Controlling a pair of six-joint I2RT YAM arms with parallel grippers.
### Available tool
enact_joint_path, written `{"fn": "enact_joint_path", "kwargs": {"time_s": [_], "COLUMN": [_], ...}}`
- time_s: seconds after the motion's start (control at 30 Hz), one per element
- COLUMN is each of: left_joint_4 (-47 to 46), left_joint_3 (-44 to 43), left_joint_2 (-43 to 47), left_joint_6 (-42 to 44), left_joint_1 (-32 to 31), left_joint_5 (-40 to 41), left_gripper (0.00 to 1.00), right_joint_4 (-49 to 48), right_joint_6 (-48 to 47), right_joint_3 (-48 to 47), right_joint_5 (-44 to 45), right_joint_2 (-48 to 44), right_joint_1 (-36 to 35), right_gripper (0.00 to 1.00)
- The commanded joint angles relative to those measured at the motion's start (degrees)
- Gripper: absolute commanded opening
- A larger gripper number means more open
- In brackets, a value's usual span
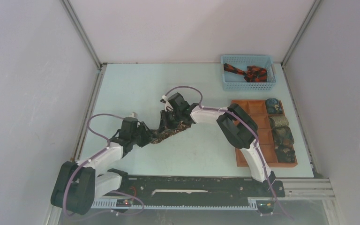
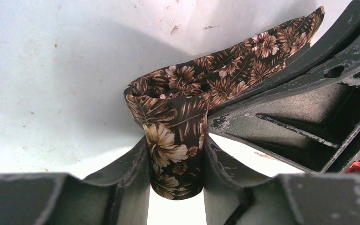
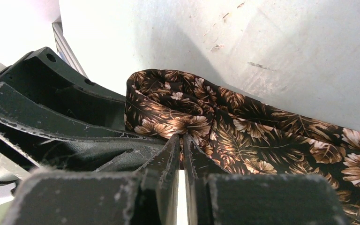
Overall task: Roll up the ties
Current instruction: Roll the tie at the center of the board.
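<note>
A dark brown tie with tan flowers (image 1: 169,133) lies mid-table between both arms. One end is wound into a small upright roll (image 2: 173,117), and its loose tail (image 2: 262,51) runs away to the right. My left gripper (image 2: 176,154) is closing on that roll, a finger (image 2: 133,164) pressing each side. My right gripper (image 3: 181,137) is shut, its tips pinching the tie's fabric (image 3: 243,131) right beside the roll. In the top view the left gripper (image 1: 146,136) and right gripper (image 1: 172,123) meet at the tie. A black and red-orange tie (image 1: 247,73) lies in the basket.
The blue mesh basket (image 1: 248,85) stands at the back right. In front of it sits an orange-brown compartment tray (image 1: 253,123) with several rolled ties (image 1: 279,129) in its right column. The right arm's fingers (image 2: 309,93) crowd the left wrist view.
</note>
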State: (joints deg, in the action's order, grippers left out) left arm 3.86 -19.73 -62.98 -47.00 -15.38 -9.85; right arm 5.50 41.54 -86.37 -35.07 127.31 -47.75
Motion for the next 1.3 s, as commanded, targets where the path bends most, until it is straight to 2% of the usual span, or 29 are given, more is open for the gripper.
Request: {"fn": "enact_joint_path", "kwargs": {"time_s": [0.0, 0.13, 0.3, 0.6, 0.9, 1.07, 1.27], "left_joint_4": [-0.34, 3.18, 8.26, 18.18, 33.65, 38.06, 41.47], "left_joint_3": [-0.81, -2.13, -3.89, -8.67, -18.28, -22.42, -25.38], "left_joint_2": [-0.08, 1.01, 3.50, 5.40, 0.21, -5.09, -7.40], "left_joint_6": [-0.19, 0.35, 1.22, 4.35, 10.48, 11.32, 12.40], "left_joint_1": [-0.68, -1.03, -1.50, -1.64, -1.63, -2.52, -3.14], "left_joint_5": [0.86, 3.06, 6.25, 11.61, 19.44, 22.69, 25.31], "left_gripper": [0.37, 0.31, 0.30, 0.27, 0.26, 0.24, 0.23], "right_joint_4": [0.13, 1.10, 2.82, 5.58, 6.99, 7.30, 7.21], "right_joint_6": [-1.15, -1.26, -2.17, -3.66, -4.21, -4.18, -3.86], "right_joint_3": [-0.56, -2.23, -4.88, -3.41, -0.95, 0.41, 2.25], "right_joint_5": [-0.26, -0.35, 0.58, 5.54, 9.97, 12.00, 12.81], "right_joint_2": [-1.34, -2.04, -0.93, 0.86, -1.61, -2.93, -2.53], "right_joint_1": [0.89, 3.01, 5.13, 2.68, 0.91, 1.12, 1.33], "right_gripper": [0.10, 0.10, 0.10, 0.10, 0.10, 0.10, 0.10]}}
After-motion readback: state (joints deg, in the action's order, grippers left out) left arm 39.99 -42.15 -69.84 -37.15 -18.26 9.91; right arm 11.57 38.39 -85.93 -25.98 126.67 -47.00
